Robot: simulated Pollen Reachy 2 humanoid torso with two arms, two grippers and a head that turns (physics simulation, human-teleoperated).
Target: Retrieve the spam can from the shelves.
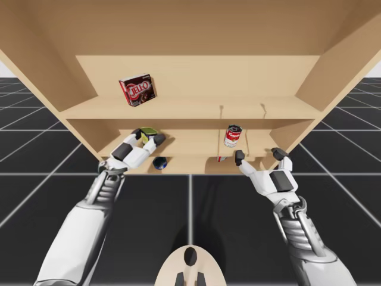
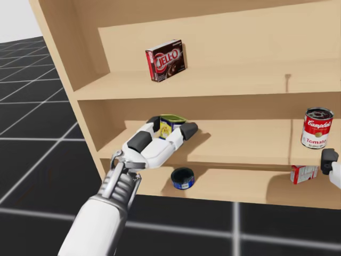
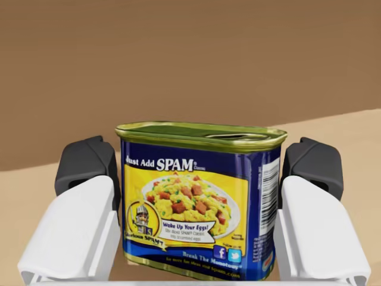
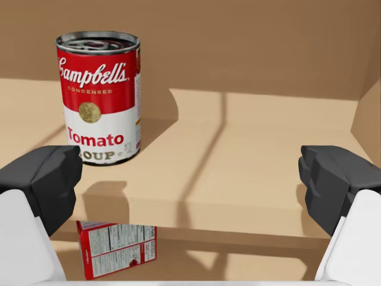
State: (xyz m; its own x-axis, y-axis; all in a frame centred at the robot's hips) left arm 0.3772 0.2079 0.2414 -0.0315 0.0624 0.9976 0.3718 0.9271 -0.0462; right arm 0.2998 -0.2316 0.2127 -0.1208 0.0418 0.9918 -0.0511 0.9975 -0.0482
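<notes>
Grasping stage of the retrieval: the left gripper reaches into the shelves, and the blue rectangular can, the task's object, stands upright on the middle shelf between its fingers. In the left wrist view both dark pads lie against the can's sides with no gap showing, so the jaws are judged closed on the can.

The next move appears to call for a slight lift and a straight pull back over the shelf's front edge. Room overhead is limited by the upper shelf, so any lift should be small. The side wall lies apart to the left, and a blue round tin sits on the lower shelf, beneath the way out.

The right gripper hangs with jaws wide and empty, well apart, facing a red-and-white round can.
</notes>
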